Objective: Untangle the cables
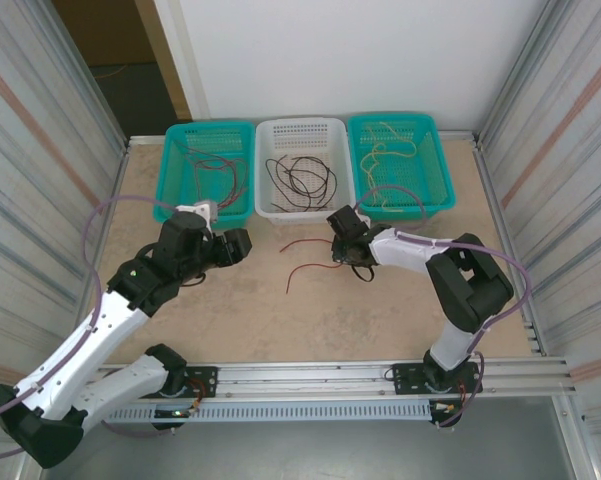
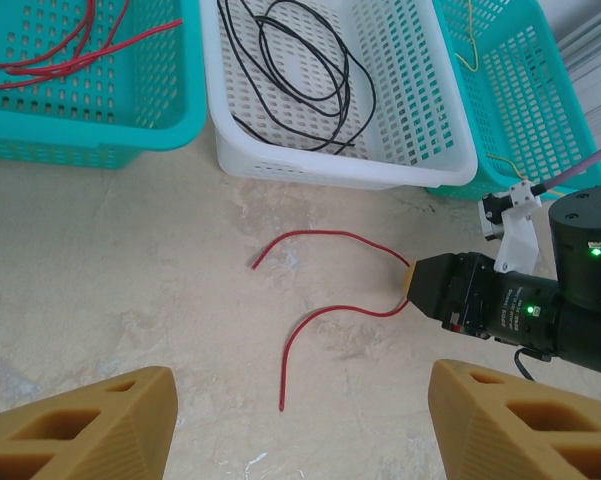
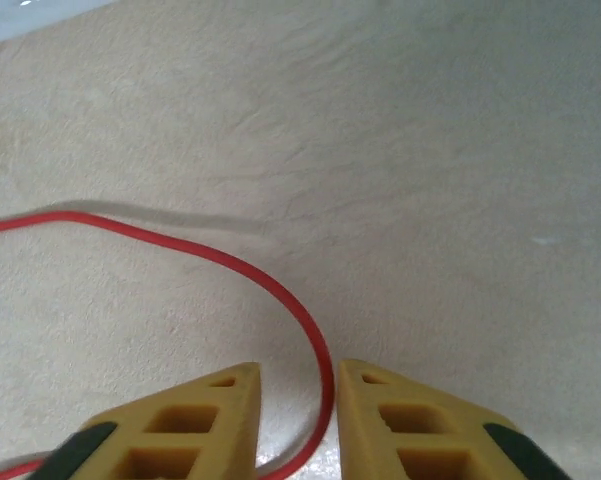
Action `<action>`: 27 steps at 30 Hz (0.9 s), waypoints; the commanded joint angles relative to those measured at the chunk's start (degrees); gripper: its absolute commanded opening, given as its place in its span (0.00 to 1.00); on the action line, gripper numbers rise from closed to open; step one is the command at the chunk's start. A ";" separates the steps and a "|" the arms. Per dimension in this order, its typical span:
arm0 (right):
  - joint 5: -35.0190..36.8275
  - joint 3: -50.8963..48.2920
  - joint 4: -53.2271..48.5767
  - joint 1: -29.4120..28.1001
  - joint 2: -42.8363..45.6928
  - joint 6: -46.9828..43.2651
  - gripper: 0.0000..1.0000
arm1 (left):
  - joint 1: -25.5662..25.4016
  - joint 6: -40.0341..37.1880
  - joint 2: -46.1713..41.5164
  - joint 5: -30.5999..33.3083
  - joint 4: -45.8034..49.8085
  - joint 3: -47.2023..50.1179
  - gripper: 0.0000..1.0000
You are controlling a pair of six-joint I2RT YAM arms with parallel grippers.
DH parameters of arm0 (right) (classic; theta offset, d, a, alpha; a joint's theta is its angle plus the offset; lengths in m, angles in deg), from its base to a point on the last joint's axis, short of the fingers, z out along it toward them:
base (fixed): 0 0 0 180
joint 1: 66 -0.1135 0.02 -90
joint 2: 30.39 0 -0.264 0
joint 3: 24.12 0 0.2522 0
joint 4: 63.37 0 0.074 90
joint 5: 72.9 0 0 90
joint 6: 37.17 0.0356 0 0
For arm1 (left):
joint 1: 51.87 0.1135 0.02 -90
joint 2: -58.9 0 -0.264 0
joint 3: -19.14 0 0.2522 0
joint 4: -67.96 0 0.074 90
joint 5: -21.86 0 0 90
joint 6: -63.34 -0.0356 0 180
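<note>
Lying loose on the worktop (image 2: 130,250), the red cable (image 3: 180,243) is straddled at its bend by the right fingers (image 3: 400,400), set narrow with a gap showing, seemingly for a pinch, while the left fingers (image 2: 90,420) are held wide, clear of it.

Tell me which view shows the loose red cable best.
Left wrist: the red cable lies well lit on the table with both ends showing. Top external shows the cable small and thin; right wrist shows one bend close up.

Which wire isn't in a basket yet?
The red wire loose on the table, at the right gripper. The other red wires, the black wires and the yellow wires lie inside baskets.
</note>
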 commanded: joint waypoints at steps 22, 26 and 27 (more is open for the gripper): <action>-11.49 -6.59 -2.93 -6.32 27.44 -9.57 0.00 | 0.27 -1.17 0.17 -16.67 -14.33 4.72 0.67; -15.92 -1.63 -2.67 -7.51 30.32 -12.20 0.00 | 0.02 -1.80 1.68 -21.10 -20.71 5.24 0.67; -16.47 -0.34 -2.84 -7.68 30.54 -12.57 0.00 | 0.01 -2.00 2.30 -21.92 -21.67 4.94 0.67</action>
